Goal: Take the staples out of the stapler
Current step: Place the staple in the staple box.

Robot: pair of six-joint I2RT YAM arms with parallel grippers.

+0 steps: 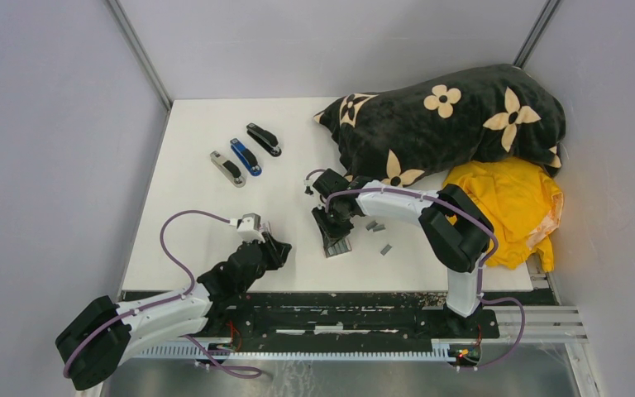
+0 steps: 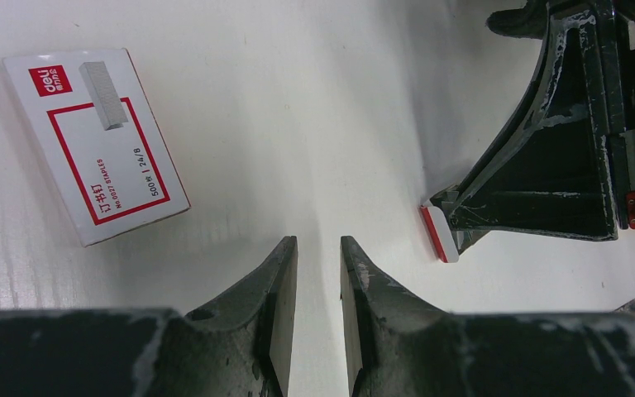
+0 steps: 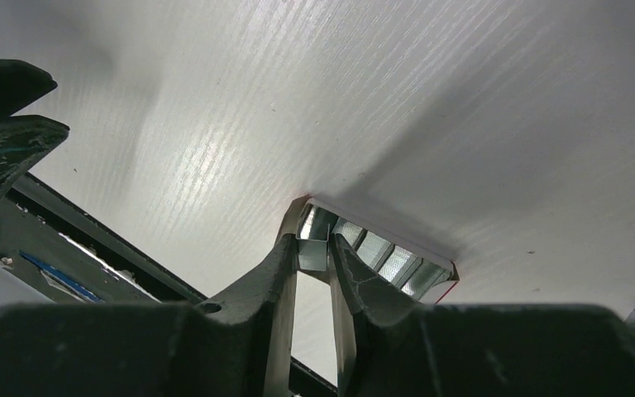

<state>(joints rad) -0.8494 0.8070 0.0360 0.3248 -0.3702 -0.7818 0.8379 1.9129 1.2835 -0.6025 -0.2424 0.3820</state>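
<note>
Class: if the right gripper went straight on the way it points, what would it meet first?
Most likely the small red-edged tray with staples in it. The right gripper, pinching a staple strip, has its fingertips at the tray's near rim. Depth is unclear, so it may reach the table beneath as soon.

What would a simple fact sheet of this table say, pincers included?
Left pincer: open, empty
Right pincer: shut on a short grey metal staple strip
Loose grey staple strips: on the white table, beside right pincer
White-and-red cardboard staple box: lying flat, ahead of left pincer
Silver, blue and black staplers: side by side, back left
</note>
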